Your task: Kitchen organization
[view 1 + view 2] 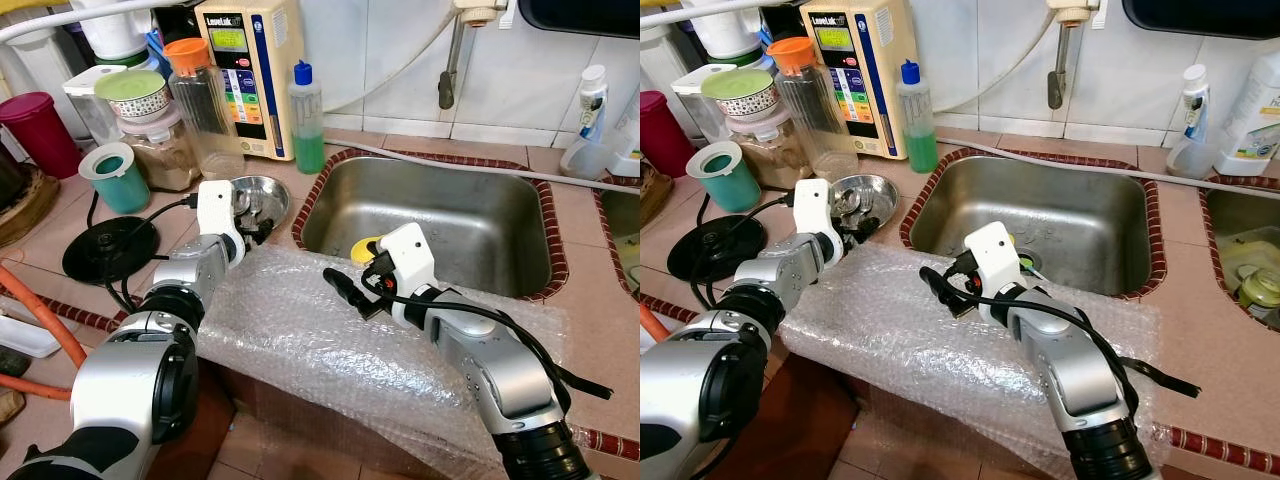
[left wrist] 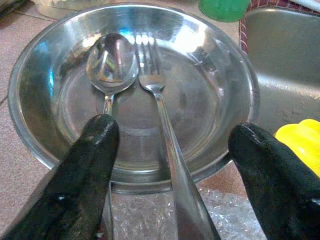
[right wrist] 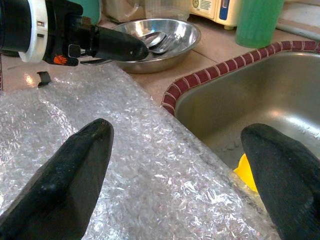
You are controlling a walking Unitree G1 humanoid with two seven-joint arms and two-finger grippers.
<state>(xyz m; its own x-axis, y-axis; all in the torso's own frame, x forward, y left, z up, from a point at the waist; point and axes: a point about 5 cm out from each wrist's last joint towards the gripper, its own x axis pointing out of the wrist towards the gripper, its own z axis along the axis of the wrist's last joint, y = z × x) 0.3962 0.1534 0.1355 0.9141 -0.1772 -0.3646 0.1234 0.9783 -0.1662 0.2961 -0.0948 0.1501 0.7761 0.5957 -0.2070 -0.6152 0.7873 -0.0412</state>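
left gripper (image 2: 170, 150) at near rim of steel bowl (image 2: 30, 130), fingers spread wide, straddling handles of fork (image 2: 159, 100) and spoon (image 2: 111, 57) lying side by side in bowl. nothing gripped yet. step, by look: reaching for cutlery. next: centre on one handle, close. right gripper (image 1: 347, 292) wide apart, empty, above bubble wrap (image 1: 300, 340) just beside sink (image 1: 530, 280).

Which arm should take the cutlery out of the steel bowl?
Left. Its pincer is open at the bowl, straddling the fork and spoon handles. The right pincer hovers over the bubble wrap, farther off.
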